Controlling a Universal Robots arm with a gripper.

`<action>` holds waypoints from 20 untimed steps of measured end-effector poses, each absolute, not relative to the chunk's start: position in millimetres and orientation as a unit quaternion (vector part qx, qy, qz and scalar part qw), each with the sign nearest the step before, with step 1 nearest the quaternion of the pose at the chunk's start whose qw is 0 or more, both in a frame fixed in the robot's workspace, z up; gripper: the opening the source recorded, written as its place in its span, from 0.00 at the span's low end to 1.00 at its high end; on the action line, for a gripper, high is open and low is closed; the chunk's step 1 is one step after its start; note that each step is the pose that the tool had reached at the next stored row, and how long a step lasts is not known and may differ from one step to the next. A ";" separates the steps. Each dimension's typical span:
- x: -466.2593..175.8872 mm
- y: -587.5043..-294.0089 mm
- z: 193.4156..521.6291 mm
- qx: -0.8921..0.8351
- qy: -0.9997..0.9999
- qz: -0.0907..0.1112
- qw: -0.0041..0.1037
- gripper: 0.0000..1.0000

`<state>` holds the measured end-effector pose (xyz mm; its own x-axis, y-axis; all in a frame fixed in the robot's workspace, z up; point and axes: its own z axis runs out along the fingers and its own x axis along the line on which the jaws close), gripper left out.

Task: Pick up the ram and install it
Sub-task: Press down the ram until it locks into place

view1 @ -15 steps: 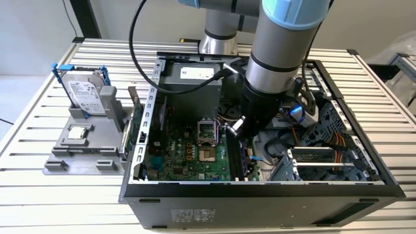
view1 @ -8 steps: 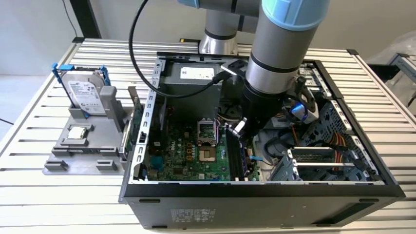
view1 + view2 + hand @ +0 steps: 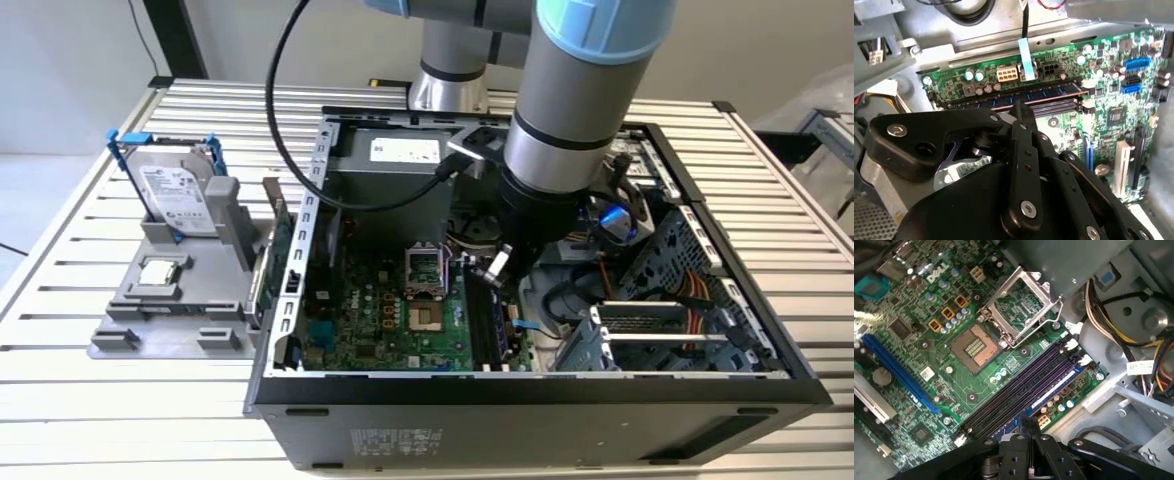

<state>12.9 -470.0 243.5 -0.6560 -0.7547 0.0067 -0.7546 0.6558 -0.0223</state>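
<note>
The ram is a thin bluish stick with dark chips. It stands on edge in the memory slot nearest the board's edge, and the first wrist view shows the ram running along the outermost slot beside several empty dark ones. My gripper reaches down into the open computer case over these slots. In both wrist views the gripper has its black fingertips together, right at the ram's upper edge near its middle. Nothing else is in the fingers.
The green motherboard covers part of the case floor, with an open CPU socket beside the slots. Cable bundles and metal brackets crowd the ram's far side. Outside the case, a grey fixture holds a hard drive and a square silver chip.
</note>
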 end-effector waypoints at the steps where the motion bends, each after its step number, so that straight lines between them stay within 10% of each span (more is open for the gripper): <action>1: 12.9 -470.0 243.2 -0.422 0.906 -0.011 0.002 0.00; 20: 12.9 -470.0 242.1 -0.543 0.839 0.003 0.008 0.00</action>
